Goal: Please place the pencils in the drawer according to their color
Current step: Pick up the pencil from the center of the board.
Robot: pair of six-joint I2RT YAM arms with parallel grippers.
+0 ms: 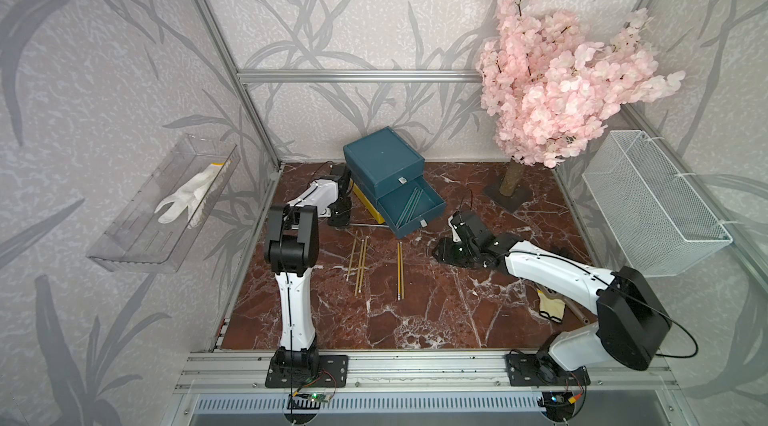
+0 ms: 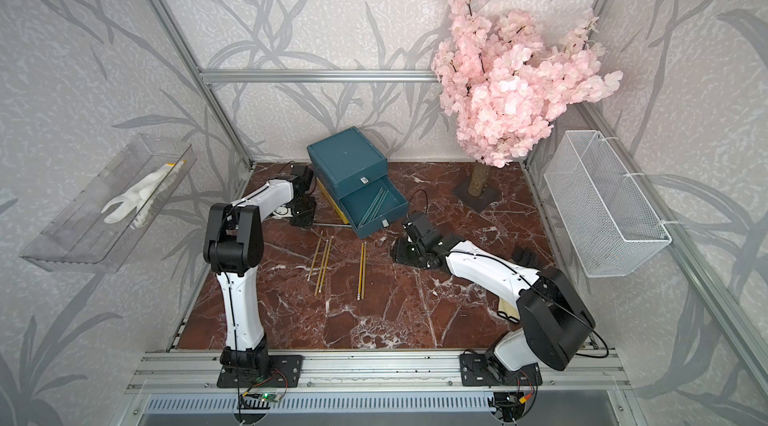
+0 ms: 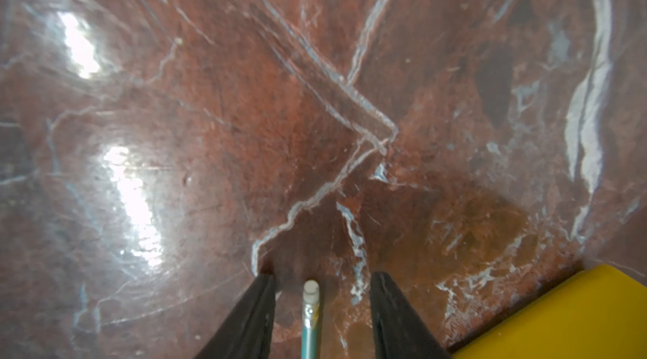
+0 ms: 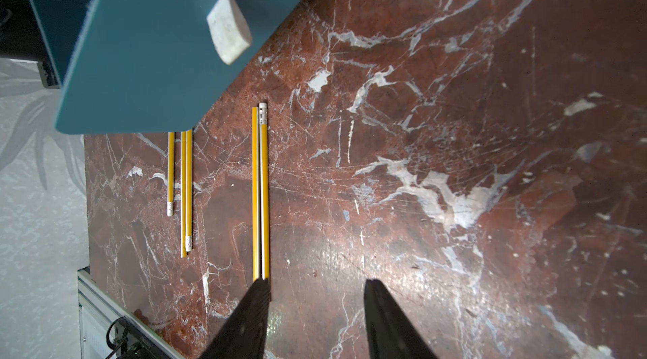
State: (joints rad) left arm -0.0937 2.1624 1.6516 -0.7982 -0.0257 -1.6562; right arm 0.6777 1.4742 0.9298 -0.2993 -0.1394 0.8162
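Drawer (image 1: 384, 162) is at 12 o'clock on the bench (image 1: 436, 320). Its middle teal tier (image 1: 432, 212) is pulled out, with teal pencils (image 1: 409, 204) inside. Left end effector (image 3: 322, 275), at the drawer's 9 o'clock, is spread around one teal pencil (image 3: 310, 325) lying on the bench, not pinching it. Right end effector (image 4: 317, 282) is spread, empty. You've got five yellow pencils (image 1: 360, 264) left at the drawer's 6 o'clock, none in the yellow tier (image 3: 560, 311) yet, I'd say.

You have the drawer (image 1: 380, 154) standing at the back of the worktop (image 1: 415, 320) with one teal tier (image 1: 411, 228) pulled out, teal pencils (image 1: 409, 204) lying inside it, and five yellow pencils (image 1: 359, 266) lying nearly parallel in front, a group of three and a touching pair.
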